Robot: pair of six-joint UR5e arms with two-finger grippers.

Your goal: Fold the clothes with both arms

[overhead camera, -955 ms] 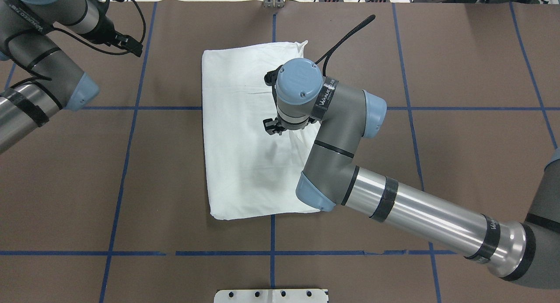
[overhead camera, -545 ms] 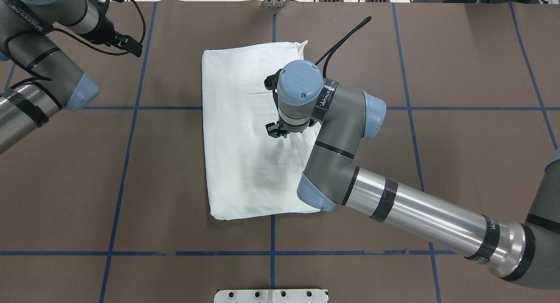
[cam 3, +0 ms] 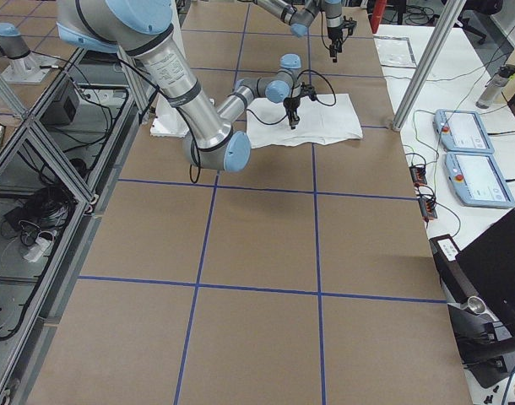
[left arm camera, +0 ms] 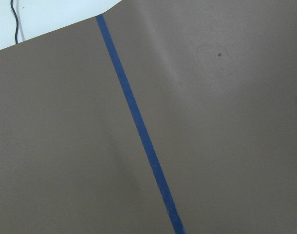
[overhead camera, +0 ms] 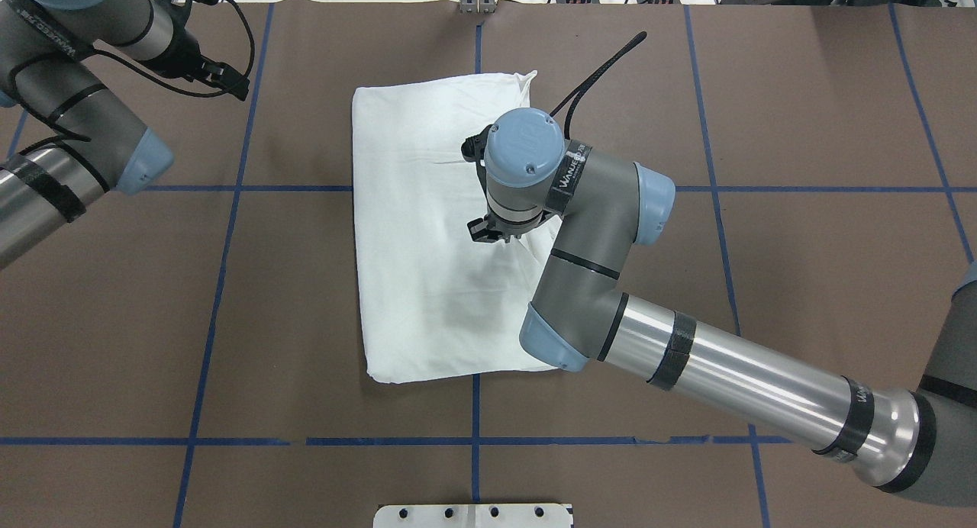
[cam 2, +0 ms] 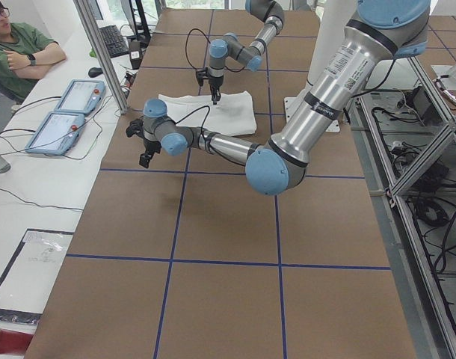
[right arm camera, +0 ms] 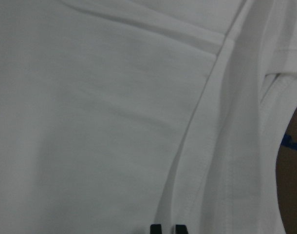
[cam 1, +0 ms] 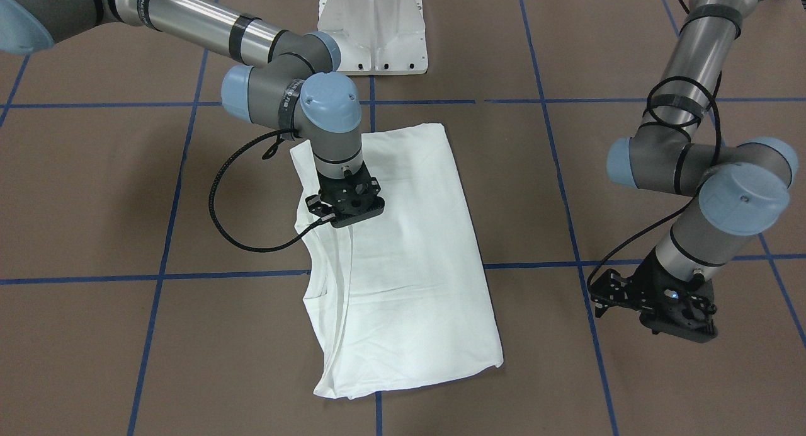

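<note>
White shirt [overhead camera: 427, 284], one item, is lying folded into a long rectangle at the middle of the brown table [overhead camera: 801, 284], crossing the blue tape lines [left arm camera: 139, 122]. Its stacked hems are running along the side nearer the robot's right arm. Right gripper [cam 1: 347, 214], one item, is pointing straight down onto that layered side, about halfway along it. In the wrist view its fingertips [right arm camera: 156, 228] are sitting a little apart with a hem line running up between them. The jaws are still closing, so it is judged to be about to pinch a layer of the shirt rather than merely resting on it. Left gripper [cam 1: 655, 307], one item, is hanging low over bare table well away from the shirt, with its camera looking at brown surface, tape and a white area with a black cable. How far its jaws are parted cannot be told, and it is holding nothing visible. The step in hand is judged to be taking the layered edge to pull it outward and straighten it. Doing it well is calling for every layer of that edge to be caught, not just the top hem. The lift should be kept low so the far side is not dragging, and the pull should go straight outward so the edge is lying straight. Since a single pinch point could tent the cloth, bringing the left gripper in to a second point along the same edge would likely be keeping the fold flat.
</note>
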